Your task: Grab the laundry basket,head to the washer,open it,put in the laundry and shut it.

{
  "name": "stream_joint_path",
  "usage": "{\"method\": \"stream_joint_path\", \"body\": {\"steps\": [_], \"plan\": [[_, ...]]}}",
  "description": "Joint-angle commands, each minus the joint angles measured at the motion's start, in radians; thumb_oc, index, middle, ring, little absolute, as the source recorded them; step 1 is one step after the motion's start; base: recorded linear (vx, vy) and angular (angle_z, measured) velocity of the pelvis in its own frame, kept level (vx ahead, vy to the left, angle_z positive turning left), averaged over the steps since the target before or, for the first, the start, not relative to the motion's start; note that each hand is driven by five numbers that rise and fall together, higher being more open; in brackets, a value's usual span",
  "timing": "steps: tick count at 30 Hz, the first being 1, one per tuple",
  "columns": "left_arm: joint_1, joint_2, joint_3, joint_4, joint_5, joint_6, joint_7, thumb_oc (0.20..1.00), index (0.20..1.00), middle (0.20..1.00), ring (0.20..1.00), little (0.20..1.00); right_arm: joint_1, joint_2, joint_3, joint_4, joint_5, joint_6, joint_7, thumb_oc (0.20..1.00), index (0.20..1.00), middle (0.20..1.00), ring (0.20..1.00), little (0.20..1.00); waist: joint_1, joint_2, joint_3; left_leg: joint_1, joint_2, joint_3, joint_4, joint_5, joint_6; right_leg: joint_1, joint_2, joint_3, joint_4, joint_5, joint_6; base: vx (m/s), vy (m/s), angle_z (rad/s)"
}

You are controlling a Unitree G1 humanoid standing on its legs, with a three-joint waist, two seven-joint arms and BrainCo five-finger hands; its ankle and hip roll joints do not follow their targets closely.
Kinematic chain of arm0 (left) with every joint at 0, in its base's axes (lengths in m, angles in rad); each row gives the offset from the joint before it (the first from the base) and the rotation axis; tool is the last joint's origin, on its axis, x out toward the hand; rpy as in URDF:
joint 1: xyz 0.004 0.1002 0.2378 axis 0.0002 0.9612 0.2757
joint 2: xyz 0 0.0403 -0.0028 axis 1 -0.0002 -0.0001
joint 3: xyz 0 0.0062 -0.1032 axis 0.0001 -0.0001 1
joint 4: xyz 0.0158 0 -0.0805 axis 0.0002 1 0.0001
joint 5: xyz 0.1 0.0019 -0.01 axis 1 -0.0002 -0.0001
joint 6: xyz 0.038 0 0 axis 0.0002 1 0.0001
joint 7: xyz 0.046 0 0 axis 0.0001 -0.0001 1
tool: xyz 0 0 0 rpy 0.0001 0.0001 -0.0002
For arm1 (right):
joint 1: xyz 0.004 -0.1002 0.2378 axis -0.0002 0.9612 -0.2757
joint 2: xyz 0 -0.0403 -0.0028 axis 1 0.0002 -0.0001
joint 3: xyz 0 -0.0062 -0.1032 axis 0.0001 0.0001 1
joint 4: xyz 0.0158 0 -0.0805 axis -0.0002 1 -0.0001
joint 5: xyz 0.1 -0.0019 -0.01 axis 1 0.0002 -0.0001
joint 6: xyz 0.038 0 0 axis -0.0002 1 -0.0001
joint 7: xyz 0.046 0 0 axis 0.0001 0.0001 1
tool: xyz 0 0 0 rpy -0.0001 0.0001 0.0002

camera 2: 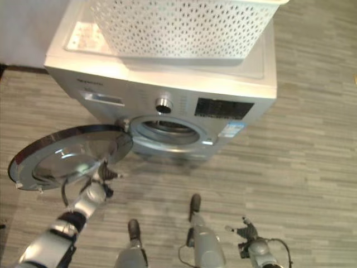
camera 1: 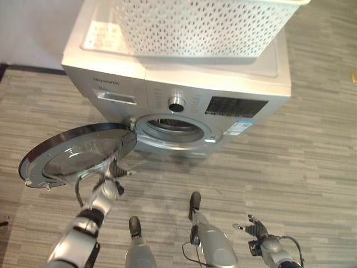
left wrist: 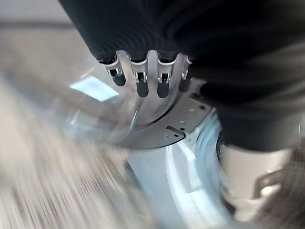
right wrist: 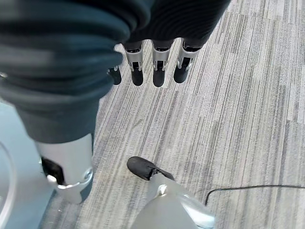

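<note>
A white perforated laundry basket stands on top of the silver front-loading washer; what is in it is hidden. The washer's round door is swung wide to the left, leaving the drum opening uncovered. My left hand is at the door's lower edge, open, its straight fingers reaching to the door's rim. My right hand hangs low at the lower right, open, fingers relaxed above the floor and holding nothing.
Grey striped plank floor spreads in front of and to the right of the washer. A pale wall with a dark baseboard runs behind the washer on the left. The open door juts out over the floor on the left.
</note>
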Motion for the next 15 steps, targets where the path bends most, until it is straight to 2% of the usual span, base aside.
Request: {"method": "stream_joint_path", "body": {"steps": [1,3,4,6,7,8,9,10,11,12,13,15], "plan": [[-0.062,0.063,-0.082,-0.048,-0.174,-0.057,-0.075,1.000,1.000,1.000,1.000,1.000,-0.005,0.003,-0.022,0.049,0.058,0.024,0.010,1.000,1.000,1.000,1.000,1.000,0.040,-0.012,-0.017,-0.023,0.005,-0.060,0.097,0.003,-0.007,-0.010,-0.048,0.057,0.113,-0.142,0.067,0.10,-0.143,0.12],[0.002,0.065,-0.105,-0.153,-0.207,-0.052,-0.136,1.000,1.000,1.000,1.000,1.000,-0.015,0.009,-0.028,0.065,0.063,0.032,0.018,1.000,1.000,1.000,1.000,1.000,0.067,-0.007,-0.025,-0.043,0.029,-0.097,0.174,0.068,-0.014,0.033,-0.015,0.048,0.102,-0.151,0.044,0.10,-0.226,0.20],[0.016,0.064,-0.139,-0.190,-0.240,-0.039,-0.181,1.000,1.000,1.000,1.000,1.000,-0.031,0.004,-0.021,0.063,0.064,0.046,0.026,1.000,1.000,1.000,1.000,1.000,0.099,-0.016,-0.010,-0.121,0.018,-0.170,0.354,0.132,-0.004,0.079,0.010,0.050,0.091,-0.160,0.011,0.05,-0.271,0.29],[0.005,0.052,-0.165,-0.194,-0.264,-0.034,-0.184,1.000,1.000,1.000,1.000,1.000,-0.037,-0.002,-0.014,0.040,0.070,0.050,0.015,1.000,1.000,1.000,1.000,1.000,0.102,-0.026,0.003,-0.211,-0.005,-0.203,0.469,0.151,0.015,0.106,0.004,0.031,0.080,-0.179,-0.007,0.01,-0.171,0.36],[0.005,0.052,-0.165,-0.194,-0.264,-0.034,-0.184,1.000,1.000,1.000,1.000,1.000,-0.037,-0.002,-0.014,0.040,0.070,0.050,0.015,1.000,1.000,1.000,1.000,1.000,0.100,-0.025,0.002,-0.214,-0.006,-0.205,0.471,0.150,0.015,0.105,0.005,0.029,0.080,-0.179,-0.007,0.07,-0.010,0.36],[-0.022,0.037,-0.179,-0.186,-0.279,-0.030,-0.177,1.000,1.000,1.000,1.000,1.000,-0.047,-0.012,-0.008,0.017,0.082,0.052,0.008,1.000,1.000,1.000,1.000,1.000,0.101,-0.032,-0.001,-0.260,-0.082,-0.184,0.414,0.050,0.045,0.115,-0.012,0.022,0.072,-0.196,0.002,0.07,0.036,0.32],[-0.023,0.037,-0.179,-0.186,-0.279,-0.030,-0.177,1.000,1.000,1.000,1.000,1.000,-0.047,-0.012,-0.008,0.017,0.082,0.052,0.008,1.000,1.000,1.000,1.000,1.000,0.102,-0.032,0.000,-0.259,-0.083,-0.184,0.416,0.048,0.046,0.115,-0.013,0.022,0.073,-0.196,0.003,0.13,0.074,0.36],[-0.038,0.033,-0.189,-0.173,-0.258,-0.028,-0.177,1.000,1.000,1.000,1.000,1.000,-0.051,-0.018,-0.004,0.003,0.085,0.052,0.007,1.000,1.000,1.000,1.000,1.000,0.098,-0.039,-0.010,-0.279,-0.132,-0.163,0.361,-0.014,0.066,0.121,-0.023,0.023,0.069,-0.206,0.014,0.14,0.096,0.29],[-0.055,0.033,-0.200,-0.156,-0.222,-0.029,-0.176,1.000,1.000,1.000,1.000,1.000,-0.048,-0.026,-0.003,-0.020,0.085,0.048,0.005,1.000,1.000,1.000,1.000,1.000,0.095,-0.034,-0.021,-0.314,-0.154,-0.133,0.286,0.018,0.066,0.132,-0.015,0.019,0.064,-0.215,0.021,0.25,0.160,0.12],[-0.085,0.030,-0.212,-0.105,-0.198,-0.025,-0.171,1.000,1.000,1.000,1.000,1.000,-0.049,-0.031,0.003,-0.054,0.084,0.048,0.000,1.000,1.000,1.000,1.000,1.000,0.110,-0.033,-0.031,-0.356,-0.177,-0.090,0.197,0.077,0.059,0.150,0.001,0.021,0.062,-0.228,0.026,0.23,0.171,-0.25],[-0.107,0.020,-0.219,-0.045,-0.188,-0.013,-0.168,1.000,1.000,1.000,1.000,1.000,-0.062,-0.027,0.008,-0.057,0.078,0.049,-0.004,1.000,1.000,1.000,1.000,1.000,0.125,-0.037,-0.033,-0.376,-0.189,-0.107,0.180,0.094,0.053,0.162,0.006,0.029,0.066,-0.238,0.031,0.23,0.202,-0.35],[-0.121,-0.004,-0.224,0.083,-0.182,0.011,-0.167,1.000,1.000,1.000,1.000,1.000,-0.084,-0.013,0.024,-0.047,0.048,0.062,0.006,1.000,1.000,1.000,1.000,1.000,0.132,-0.037,-0.054,-0.343,-0.200,-0.162,0.156,0.078,0.065,0.184,0.001,0.051,0.086,-0.253,0.050,0.27,0.244,-0.62]]}}
